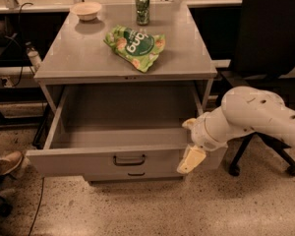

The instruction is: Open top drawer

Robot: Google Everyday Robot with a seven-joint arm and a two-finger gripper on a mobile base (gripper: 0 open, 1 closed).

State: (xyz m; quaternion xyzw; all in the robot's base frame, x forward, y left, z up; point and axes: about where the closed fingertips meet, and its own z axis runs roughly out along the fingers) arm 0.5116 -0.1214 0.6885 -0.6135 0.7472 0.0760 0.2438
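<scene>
The top drawer (78, 160) of the grey metal cabinet stands pulled far out, its wide empty inside showing. Its tall flat front carries a dark rectangular centre pull (129, 160). My gripper (190, 142) is at the right end of the drawer front, on a white arm reaching in from the right. One cream finger (189, 124) sits behind the front panel. The other hangs before it, and the two are spread well apart. A lower drawer's smaller handle (136, 173) peeks out below.
On the cabinet top (88, 58) lie a green snack bag (136, 45), a green can (142, 9) and a small bowl (86, 10). A black office chair (270, 43) stands at the right behind my arm. A shoe (7, 162) shows at the left, on a speckled floor.
</scene>
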